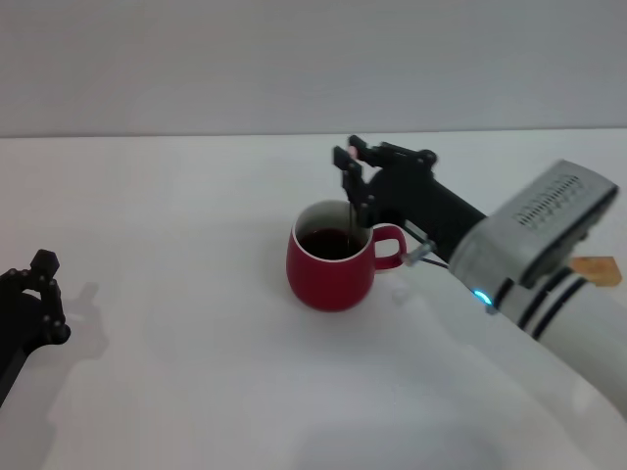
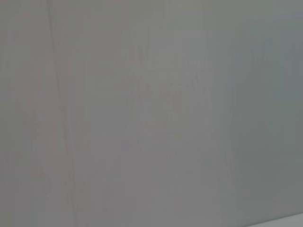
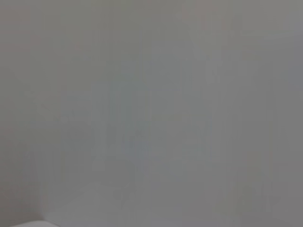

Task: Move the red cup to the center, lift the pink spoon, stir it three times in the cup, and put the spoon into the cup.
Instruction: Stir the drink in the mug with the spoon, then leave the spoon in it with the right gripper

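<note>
The red cup point(image 1: 331, 269) stands upright in the middle stretch of the white table point(image 1: 176, 392), with its handle toward my right arm. Its inside looks dark. My right gripper point(image 1: 353, 196) hangs just over the cup's far rim and is shut on the pink spoon point(image 1: 350, 223). The spoon stands upright as a thin line that dips into the cup. A small pink tip shows above the fingers. My left gripper point(image 1: 34, 294) is parked at the far left edge, well away from the cup. Both wrist views show only a blank pale surface.
A small tan block point(image 1: 598, 267) peeks out behind my right forearm at the right edge. The table's far edge runs along the wall behind the cup.
</note>
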Action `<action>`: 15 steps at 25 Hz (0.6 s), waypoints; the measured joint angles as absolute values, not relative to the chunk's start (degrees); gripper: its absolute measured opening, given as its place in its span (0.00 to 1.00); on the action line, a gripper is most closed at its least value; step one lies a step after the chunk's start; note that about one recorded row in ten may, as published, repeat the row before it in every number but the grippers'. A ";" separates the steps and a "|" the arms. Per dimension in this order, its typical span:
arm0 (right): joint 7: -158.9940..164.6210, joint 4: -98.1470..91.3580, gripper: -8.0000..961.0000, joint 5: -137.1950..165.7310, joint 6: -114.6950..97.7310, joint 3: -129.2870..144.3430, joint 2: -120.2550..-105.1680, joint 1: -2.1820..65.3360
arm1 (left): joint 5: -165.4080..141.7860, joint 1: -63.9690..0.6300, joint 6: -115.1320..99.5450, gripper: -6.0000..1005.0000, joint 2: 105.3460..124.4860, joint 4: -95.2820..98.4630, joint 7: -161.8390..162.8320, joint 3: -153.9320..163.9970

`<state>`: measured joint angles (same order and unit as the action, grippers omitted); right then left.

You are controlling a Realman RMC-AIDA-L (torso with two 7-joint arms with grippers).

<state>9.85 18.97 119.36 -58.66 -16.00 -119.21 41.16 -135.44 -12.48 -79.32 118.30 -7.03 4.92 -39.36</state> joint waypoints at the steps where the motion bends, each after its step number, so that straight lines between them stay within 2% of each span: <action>1: 10.00 18.80 0.04 119.47 -59.98 -15.99 -119.07 39.60 | -135.44 -12.55 -79.08 0.00 118.29 -7.03 4.92 -39.30; 7: 10.04 20.44 0.04 119.67 -65.20 -15.26 -119.01 34.40 | -135.45 -12.64 -79.00 0.00 118.32 -7.01 4.92 -39.28; 15: 10.06 23.82 0.02 121.91 -65.51 -14.62 -119.28 32.42 | -135.53 -12.50 -78.91 0.00 118.28 -7.10 4.92 -39.21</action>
